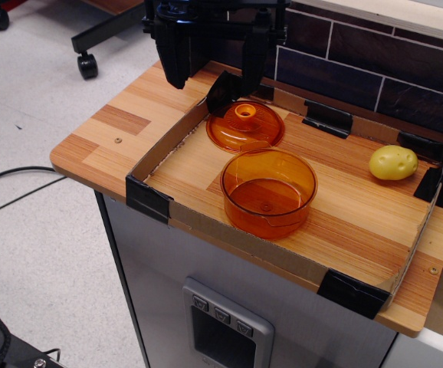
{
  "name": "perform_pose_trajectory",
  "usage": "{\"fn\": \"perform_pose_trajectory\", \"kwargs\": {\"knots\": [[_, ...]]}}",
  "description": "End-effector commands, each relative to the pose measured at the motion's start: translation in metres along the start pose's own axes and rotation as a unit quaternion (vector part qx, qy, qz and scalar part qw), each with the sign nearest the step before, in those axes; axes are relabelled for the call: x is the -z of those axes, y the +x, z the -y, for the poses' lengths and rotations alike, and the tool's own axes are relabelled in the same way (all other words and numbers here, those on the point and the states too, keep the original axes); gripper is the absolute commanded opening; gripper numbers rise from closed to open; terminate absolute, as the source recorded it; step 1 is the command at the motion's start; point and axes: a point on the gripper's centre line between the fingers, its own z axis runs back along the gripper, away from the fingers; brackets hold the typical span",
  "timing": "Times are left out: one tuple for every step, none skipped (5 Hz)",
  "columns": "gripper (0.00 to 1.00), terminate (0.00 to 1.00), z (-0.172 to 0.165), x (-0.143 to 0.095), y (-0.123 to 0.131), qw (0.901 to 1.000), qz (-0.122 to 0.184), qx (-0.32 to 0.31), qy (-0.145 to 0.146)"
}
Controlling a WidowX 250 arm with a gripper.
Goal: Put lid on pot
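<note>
Two orange parts sit close together on the worktop (375,230): lid (245,126) knob-up behind open pot (268,192). My end effector (218,73) hovers above the lid, fingers apart, empty.

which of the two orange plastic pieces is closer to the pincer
The lid, the shallow domed disc with a ring knob, lies just below the pincer. The deeper, open pot sits farther forward, toward the table's front edge.
</note>
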Motion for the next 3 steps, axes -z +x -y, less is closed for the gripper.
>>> {"fn": "perform_pose_trajectory", "kwargs": {"knots": [[1.0, 0.0, 0.0, 0.0, 0.0, 1.0, 0.0, 0.0, 0.0], [1.0, 0.0, 0.013, 0.03, 0.018, 0.9988, 0.039, 0.028, -0.004], [1.0, 0.0, 0.023, 0.045, 0.036, 0.998, 0.057, 0.027, -0.008]]}}
